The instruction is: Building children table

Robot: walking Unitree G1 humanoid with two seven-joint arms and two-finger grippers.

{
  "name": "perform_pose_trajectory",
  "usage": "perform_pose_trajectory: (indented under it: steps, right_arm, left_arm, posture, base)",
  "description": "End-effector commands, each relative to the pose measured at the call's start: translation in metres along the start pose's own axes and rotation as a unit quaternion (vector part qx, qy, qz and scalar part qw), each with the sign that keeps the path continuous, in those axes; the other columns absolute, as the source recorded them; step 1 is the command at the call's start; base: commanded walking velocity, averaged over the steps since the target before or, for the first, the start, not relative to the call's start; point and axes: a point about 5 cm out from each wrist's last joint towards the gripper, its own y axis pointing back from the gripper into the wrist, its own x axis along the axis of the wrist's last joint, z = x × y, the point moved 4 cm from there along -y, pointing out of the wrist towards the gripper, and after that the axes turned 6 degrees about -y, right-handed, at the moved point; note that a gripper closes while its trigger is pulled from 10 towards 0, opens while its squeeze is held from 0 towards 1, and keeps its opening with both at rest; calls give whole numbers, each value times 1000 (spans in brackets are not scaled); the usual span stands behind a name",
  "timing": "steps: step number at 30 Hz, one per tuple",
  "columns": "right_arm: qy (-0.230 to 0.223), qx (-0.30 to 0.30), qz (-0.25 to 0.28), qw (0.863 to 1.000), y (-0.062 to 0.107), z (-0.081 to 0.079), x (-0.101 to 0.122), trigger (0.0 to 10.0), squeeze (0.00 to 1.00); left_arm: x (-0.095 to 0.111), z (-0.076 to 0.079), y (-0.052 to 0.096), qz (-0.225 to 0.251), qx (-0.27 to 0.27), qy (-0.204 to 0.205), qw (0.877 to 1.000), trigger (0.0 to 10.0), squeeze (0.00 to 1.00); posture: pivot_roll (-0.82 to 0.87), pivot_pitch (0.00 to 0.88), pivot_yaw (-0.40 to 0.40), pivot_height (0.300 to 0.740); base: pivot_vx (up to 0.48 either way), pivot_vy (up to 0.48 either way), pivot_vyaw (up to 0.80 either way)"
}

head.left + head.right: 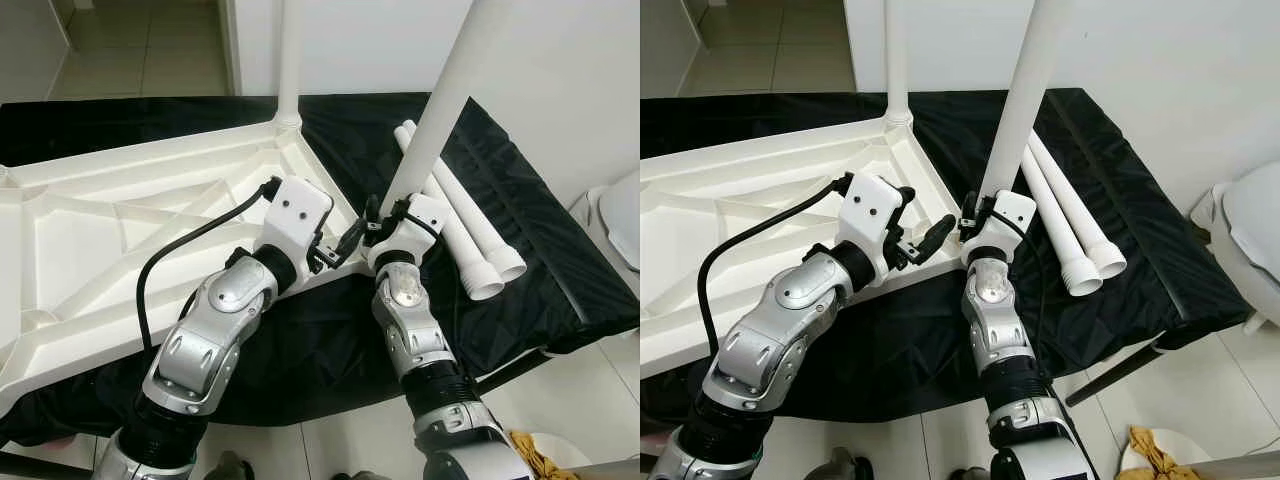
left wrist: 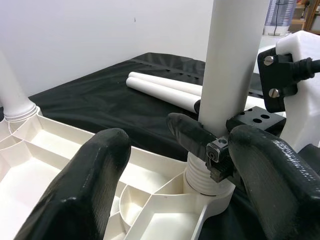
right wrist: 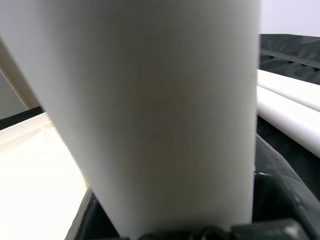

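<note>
1. The white tabletop (image 1: 120,230) lies upside down on a black cloth (image 1: 560,270), its ribbed underside facing up. Every place below is given from this tabletop.
2. One leg (image 1: 288,60) already stands upright in the socket at the tabletop's far corner, so that part of the job looks done.
3. A second leg (image 1: 440,110) stands in the near corner socket (image 2: 207,187), on the robot's right side of the tabletop. In the left wrist view its threaded end sits in the socket's collar, but some thread shows above the rim, so I judge it is not yet fully seated.
4. The right gripper (image 2: 200,140) is clamped on this second leg, low down, just above the socket. Its fingers sit on either side of the tube.
5. The left gripper (image 1: 335,252) hovers over the tabletop's edge just beside the same corner. Its fingers (image 2: 90,185) are spread apart and hold nothing; they point toward the leg's base.
6. Two spare legs (image 1: 470,235) lie side by side on the cloth, off the tabletop on the robot's right, past the corner being worked on. Their threaded ends point toward the robot.
7. By my count, one leg is in, one is going in, and two are left to fit. After that the table would need turning upright.
8. The tabletop's other two corners cannot be seen clearly enough to check.
</note>
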Motion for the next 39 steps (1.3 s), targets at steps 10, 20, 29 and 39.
perform_pose_trajectory:
  steps: [10,20,29,39]
  right_arm:
    - [-12,-4,-43,999,12,-5,-24,10000,447]
    - [-23,20,-13,999,12,-10,-12,10000,1000]
    - [-15,64,33,997,5,-15,8,10000,0]
    - [-14,110,93,989,-15,9,44,0,0]
  left_arm:
    - [1,2,1,0,-1,-1,1000,10000,0]
    - [1,4,0,2,-4,0,1000,10000,0]
    - [1,4,-1,2,-3,0,1000,10000,0]
    - [2,5,-3,4,-2,3,1000,10000,0]
  posture:
    - [30,114,-45,740]
    - [28,112,-44,740]
    - [30,112,-45,740]
    - [20,109,-44,740]
  base:
    - [0,0,0]
    - [0,0,0]
    - [0,0,0]
    - [0,0,0]
